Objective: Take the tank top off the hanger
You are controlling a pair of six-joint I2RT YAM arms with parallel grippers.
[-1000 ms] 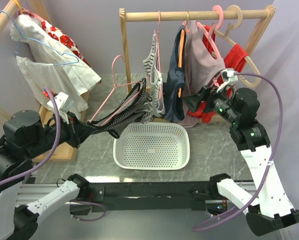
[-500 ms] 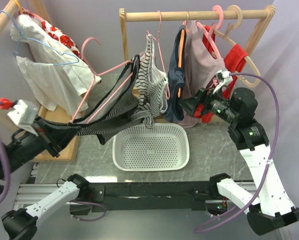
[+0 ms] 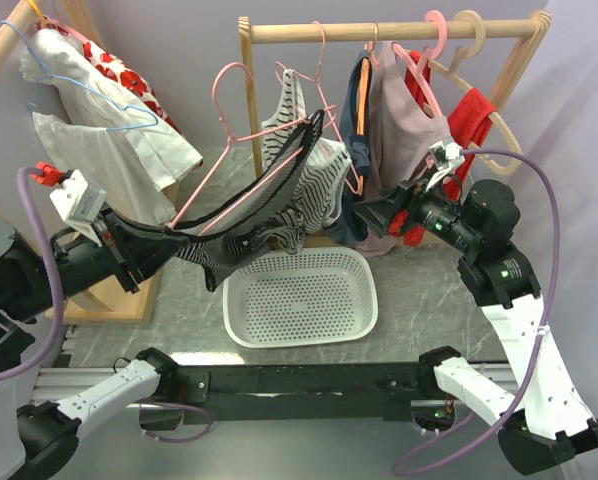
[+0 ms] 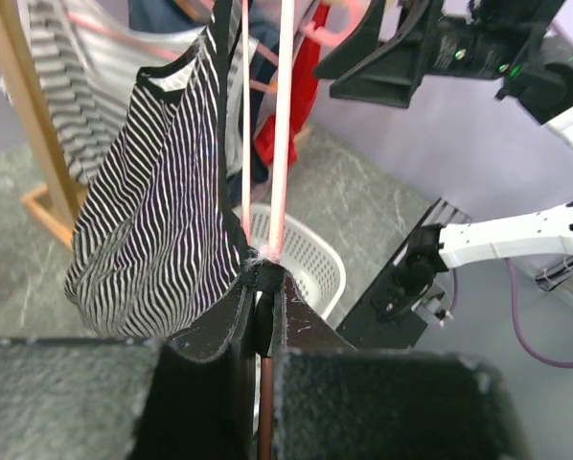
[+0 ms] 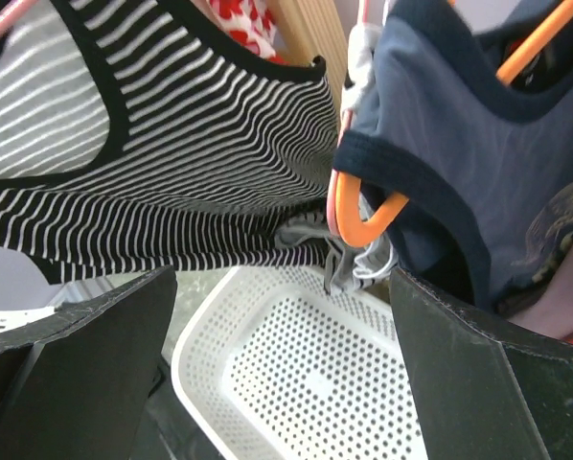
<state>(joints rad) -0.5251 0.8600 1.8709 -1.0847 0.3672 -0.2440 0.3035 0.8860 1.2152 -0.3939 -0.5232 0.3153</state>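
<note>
Tightly, left jaws pinch pink hanger (image 4: pixel 284 125) bearing striped tank top (image 4: pixel 157 240)

Setting: robotics lab bench dressed as a laundry corner. Evidence: wooden clothes rail (image 3: pixel 389 30) carrying garments (image 3: pixel 394 120); plain lilac backdrop (image 3: pixel 179 70) behind the rail; grey stone-look desk (image 3: pixel 429 300) beneath it; white perforated basket (image 3: pixel 309 300) and black mounting beam (image 3: pixel 309 380) in front of it.

The tank top (image 4: pixel 162 220) is seen as soft, matt striped cloth. The hanger (image 4: pixel 283 125) is finished smooth and pink. White perforated plastic forms the basket (image 3: pixel 339 253), bare wood the rack (image 3: pixel 389 31), and matt grey stone-patterned material the table (image 3: pixel 429 300).
</note>
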